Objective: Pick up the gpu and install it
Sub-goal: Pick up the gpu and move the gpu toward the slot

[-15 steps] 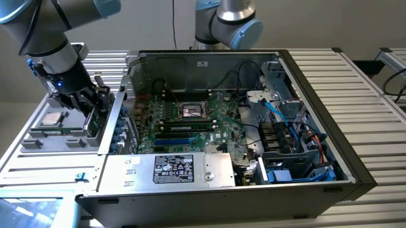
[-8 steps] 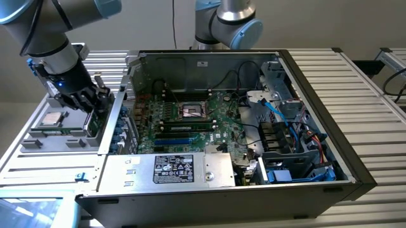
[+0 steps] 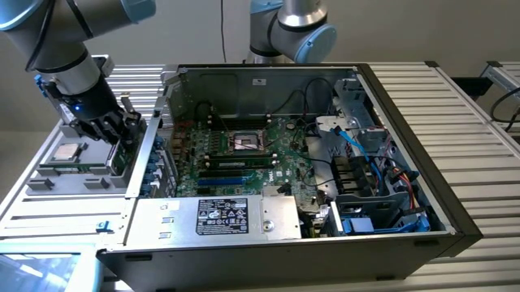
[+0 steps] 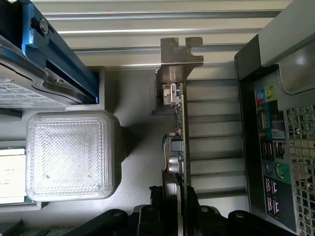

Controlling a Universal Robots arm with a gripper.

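The end effector [image 4: 174, 204], closed narrow on the gpu [image 4: 179, 128], holds it on edge at the grey parts tray [image 3: 49, 182], 9 o'clock from the open computer case [image 3: 410, 158] in the exterior view, long axis running straight out to its bracket [image 4: 179, 51].

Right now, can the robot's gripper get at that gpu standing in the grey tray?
Looks like yes: the gripper straddles the gpu, its fingers closed on the card's edge, and nothing in the grey tray blocks it.
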